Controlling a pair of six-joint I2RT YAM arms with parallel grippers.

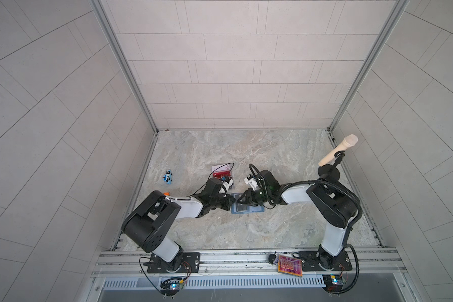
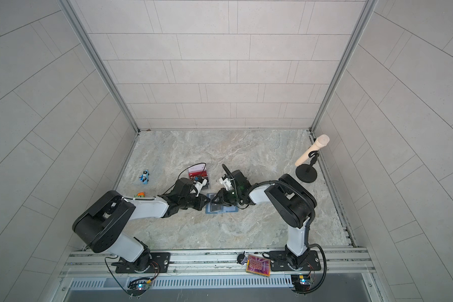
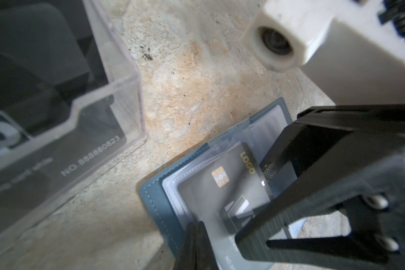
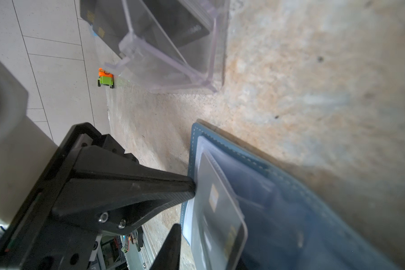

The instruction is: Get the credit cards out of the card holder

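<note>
The slate-blue card holder (image 1: 247,208) lies open on the marble table between both arms. A dark card (image 3: 220,187) with a gold chip and "LOGO" sits in its clear sleeve, one edge lifted. My left gripper (image 3: 194,243) is shut, its tip pressing on the sleeve at the holder's left edge. My right gripper (image 3: 253,203) reaches in from the right with its jaws apart, straddling the dark card's free edge. One finger (image 4: 173,243) stands clear of the holder. A red card (image 1: 221,173), a whitish card (image 1: 218,167) and another dark card (image 3: 80,152) rest in a clear acrylic stand.
The acrylic stand (image 4: 173,58) is just behind the left gripper. A blue toy car (image 1: 168,177) and an orange-green toy (image 2: 141,194) lie at the left. A microphone on a stand (image 1: 338,150) is at the back right. A patterned tile (image 1: 290,265) sits on the front rail.
</note>
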